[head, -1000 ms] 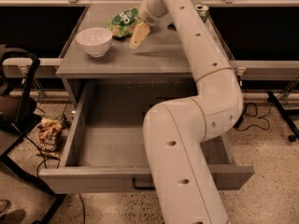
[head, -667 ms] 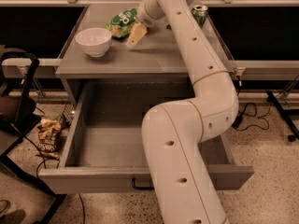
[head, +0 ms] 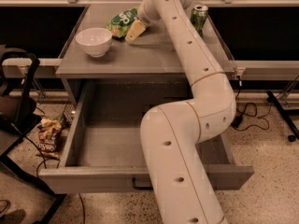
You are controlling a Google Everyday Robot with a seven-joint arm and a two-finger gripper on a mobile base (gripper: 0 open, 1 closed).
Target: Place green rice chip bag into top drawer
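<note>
The green rice chip bag [head: 120, 22] lies at the back of the grey cabinet top [head: 140, 55], right of the white bowl. My gripper [head: 132, 31] is at the bag's right edge, low over the top and reaching from the right; I cannot tell whether it touches the bag. The top drawer [head: 93, 178] is pulled wide open below the cabinet top, its grey floor bare where it shows. Its black bar handle [head: 140, 186] shows at the front panel. My arm crosses over the drawer's right half and hides it.
A white bowl [head: 94, 40] stands on the left of the cabinet top. A green drink can [head: 200, 16] stands at the back right. A brown-and-orange snack bag [head: 48, 136] lies on the floor left of the drawer, beside a black chair frame [head: 21, 106].
My gripper has shifted a little left, closer to the green bag. The green can has come into view from behind the arm.
</note>
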